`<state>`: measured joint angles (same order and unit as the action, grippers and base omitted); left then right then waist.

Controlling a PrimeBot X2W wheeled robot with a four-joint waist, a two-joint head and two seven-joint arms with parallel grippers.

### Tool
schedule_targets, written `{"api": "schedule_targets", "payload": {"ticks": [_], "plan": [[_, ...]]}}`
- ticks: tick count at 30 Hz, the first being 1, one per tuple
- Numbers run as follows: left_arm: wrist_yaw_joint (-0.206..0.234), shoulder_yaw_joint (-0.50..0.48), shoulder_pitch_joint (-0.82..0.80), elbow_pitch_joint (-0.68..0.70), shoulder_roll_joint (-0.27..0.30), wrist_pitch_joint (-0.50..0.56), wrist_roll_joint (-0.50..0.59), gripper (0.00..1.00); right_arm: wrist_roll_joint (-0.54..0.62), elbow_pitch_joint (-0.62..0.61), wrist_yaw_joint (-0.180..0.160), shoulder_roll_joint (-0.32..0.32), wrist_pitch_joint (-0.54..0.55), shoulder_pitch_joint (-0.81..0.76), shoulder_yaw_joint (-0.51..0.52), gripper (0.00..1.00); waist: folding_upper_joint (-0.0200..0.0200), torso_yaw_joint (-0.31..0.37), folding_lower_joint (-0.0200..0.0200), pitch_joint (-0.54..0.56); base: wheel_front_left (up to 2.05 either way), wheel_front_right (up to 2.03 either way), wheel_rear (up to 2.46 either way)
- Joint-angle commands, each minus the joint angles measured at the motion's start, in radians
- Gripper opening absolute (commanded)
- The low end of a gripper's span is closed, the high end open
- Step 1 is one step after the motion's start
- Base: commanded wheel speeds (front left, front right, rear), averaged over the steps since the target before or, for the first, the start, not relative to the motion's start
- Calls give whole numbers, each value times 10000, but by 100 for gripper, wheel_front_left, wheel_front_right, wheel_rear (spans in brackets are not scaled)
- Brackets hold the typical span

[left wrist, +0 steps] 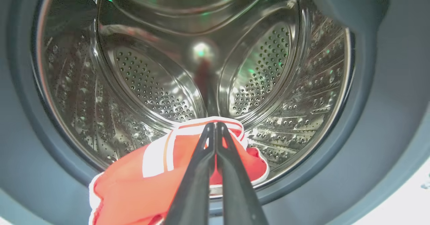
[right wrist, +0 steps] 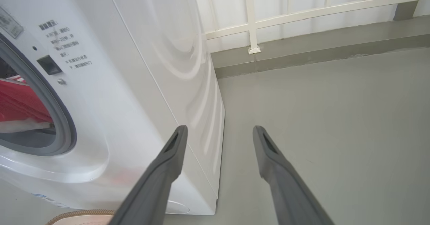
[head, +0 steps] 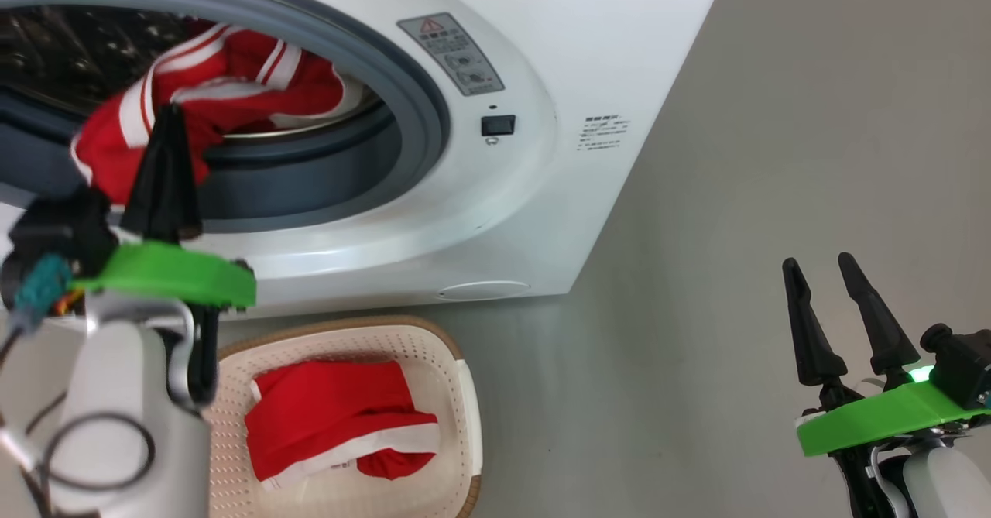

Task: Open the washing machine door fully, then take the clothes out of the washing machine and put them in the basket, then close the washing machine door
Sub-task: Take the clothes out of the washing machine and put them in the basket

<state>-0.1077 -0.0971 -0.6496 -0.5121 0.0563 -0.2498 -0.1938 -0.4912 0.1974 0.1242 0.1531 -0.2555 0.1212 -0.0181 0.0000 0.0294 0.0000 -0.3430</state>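
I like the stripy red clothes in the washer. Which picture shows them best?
The head view: the red clothes drape over the grey ring, stripes clear, pinched by the left gripper. The left wrist view shows part behind its fingers; the right wrist view, a sliver.

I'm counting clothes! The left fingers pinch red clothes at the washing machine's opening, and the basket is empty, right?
Not quite: the basket isn't empty. The head view shows a red garment with white trim lying in it. The left fingers do pinch red clothes at the washing machine opening.
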Motion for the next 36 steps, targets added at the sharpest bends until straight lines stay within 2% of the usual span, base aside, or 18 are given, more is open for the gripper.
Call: {"api": "schedule_targets", "payload": {"ticks": [1, 11, 12, 17, 26, 31, 36], "plan": [[-78, -413, 470, 827, 203, -119, -51, 0, 49, -215, 65, 170, -63, -137, -181, 100, 0, -141, 0, 181, 0, 0, 0], [-177, -453, 2662, 3942, -53, -120, -463, 0, 49, -233, 65, 227, -63, -408, -78, 100, 0, -289, 0, 475, 0, 0, 0], [-177, -453, 2662, 3942, -53, -120, -463, 0, 49, -233, 65, 227, -63, -408, -78, 100, 0, -289, 0, 475, 0, 0, 0], [192, -183, 3208, 5607, -57, -120, -858, 0, 49, -251, 65, 247, -63, -440, -38, 100, 0, -340, 0, 456, 0, 0, 0], [927, 435, 3713, 7986, -59, -120, -631, 0, 35, -295, 65, 266, -63, -350, -94, 100, 0, -281, 0, 310, 0, 0, 0], [1109, 745, 4069, 7740, -59, -120, -842, 0, 40, -297, 65, 266, -63, -336, -96, 100, 0, -256, 0, 208, 0, 0, 0], [1150, 962, 4346, 6680, -60, -120, -1052, 0, 27, -280, 65, 250, -63, -240, -136, 100, 0, -209, 0, 107, 0, 0, 0]]}}
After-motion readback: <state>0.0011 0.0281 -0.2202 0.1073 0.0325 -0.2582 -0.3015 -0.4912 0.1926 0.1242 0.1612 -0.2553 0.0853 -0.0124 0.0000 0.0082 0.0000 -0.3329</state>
